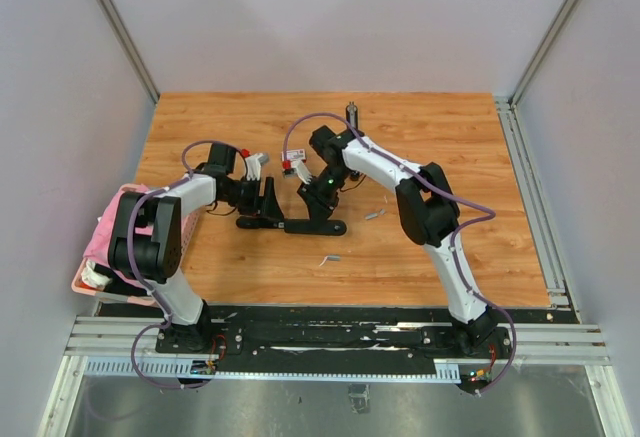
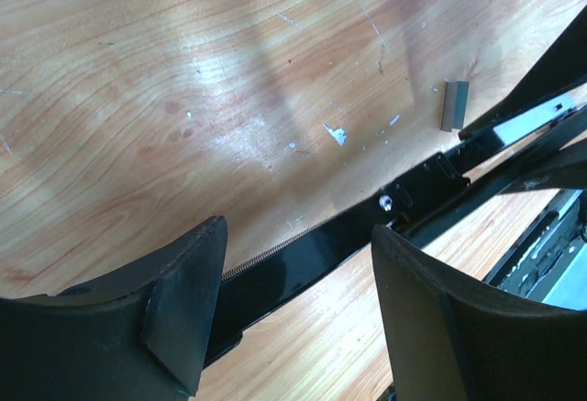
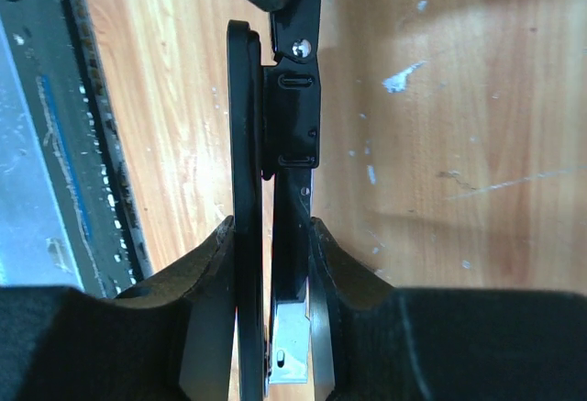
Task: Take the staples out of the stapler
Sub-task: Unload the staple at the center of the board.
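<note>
Stapler (image 1: 325, 227) lies opened mid-table, the right gripper (image 3: 271, 227) clenched on its arms. The left gripper (image 2: 298, 236) is released, its fingers (image 2: 183, 318) straddling the rail. Loose staples (image 1: 330, 258) lie just nearward; the table (image 1: 450, 127) edges stand well away.

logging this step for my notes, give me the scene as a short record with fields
surface: wooden table
stapler: black, opened out, lying on the table between the two arms
right pincer: shut on the stapler
left pincer: open, one finger on each side of the stapler's long black rail
staples: short silvery strip lying loose on the table beside the stapler; at least one more strip nearby
left edge: pink cloth
</note>
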Controlling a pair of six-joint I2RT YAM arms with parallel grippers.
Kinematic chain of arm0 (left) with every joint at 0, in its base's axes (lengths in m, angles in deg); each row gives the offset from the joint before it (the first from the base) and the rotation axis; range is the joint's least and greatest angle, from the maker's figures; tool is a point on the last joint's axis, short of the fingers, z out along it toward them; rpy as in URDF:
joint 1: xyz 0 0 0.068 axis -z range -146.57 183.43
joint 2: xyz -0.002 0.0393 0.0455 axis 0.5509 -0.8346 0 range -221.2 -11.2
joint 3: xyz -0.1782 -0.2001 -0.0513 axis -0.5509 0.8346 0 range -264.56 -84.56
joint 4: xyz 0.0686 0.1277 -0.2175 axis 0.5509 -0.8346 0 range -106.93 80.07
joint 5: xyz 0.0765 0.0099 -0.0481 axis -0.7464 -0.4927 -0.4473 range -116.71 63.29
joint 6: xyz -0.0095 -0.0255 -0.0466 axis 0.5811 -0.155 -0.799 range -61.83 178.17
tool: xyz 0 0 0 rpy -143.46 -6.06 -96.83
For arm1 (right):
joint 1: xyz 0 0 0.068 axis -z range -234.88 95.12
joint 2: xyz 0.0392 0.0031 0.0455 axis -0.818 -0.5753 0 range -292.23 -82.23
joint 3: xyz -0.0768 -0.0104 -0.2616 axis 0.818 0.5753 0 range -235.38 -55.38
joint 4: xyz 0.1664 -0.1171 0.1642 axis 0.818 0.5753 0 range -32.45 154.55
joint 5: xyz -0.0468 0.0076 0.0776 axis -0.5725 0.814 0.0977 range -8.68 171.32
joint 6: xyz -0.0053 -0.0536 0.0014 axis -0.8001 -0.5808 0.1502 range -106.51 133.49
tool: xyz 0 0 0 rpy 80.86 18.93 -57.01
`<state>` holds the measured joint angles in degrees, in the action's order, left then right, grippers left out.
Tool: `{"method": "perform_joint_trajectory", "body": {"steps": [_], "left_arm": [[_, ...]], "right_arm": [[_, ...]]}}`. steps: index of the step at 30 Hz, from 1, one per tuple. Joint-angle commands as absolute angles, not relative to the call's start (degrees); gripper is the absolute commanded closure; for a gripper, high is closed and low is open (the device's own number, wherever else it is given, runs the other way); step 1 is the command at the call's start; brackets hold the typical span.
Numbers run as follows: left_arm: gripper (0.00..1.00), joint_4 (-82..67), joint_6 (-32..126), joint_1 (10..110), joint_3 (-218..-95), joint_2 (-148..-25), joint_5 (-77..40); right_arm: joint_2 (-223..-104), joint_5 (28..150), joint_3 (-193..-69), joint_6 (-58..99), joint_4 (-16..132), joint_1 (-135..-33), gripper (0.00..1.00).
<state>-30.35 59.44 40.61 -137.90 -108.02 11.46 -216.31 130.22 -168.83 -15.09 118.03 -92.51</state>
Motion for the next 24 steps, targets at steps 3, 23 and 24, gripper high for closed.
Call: {"method": "perform_joint_trajectory", "body": {"steps": [3,23,24], "left_arm": [[0.32,-31.6,60.0,40.2,-136.9,-107.1,11.6],[0.31,-36.2,62.3,33.5,-146.6,-102.3,17.8],[0.31,-36.4,62.7,33.5,-147.2,-102.1,18.1]], "right_arm": [[-211.4,118.9,-172.3,-18.5,118.4,-94.6,0.92],[-197.8,83.9,-154.4,-34.2,98.5,-107.7,0.92],[-197.2,82.4,-153.6,-34.7,97.3,-108.3,0.92]]}}
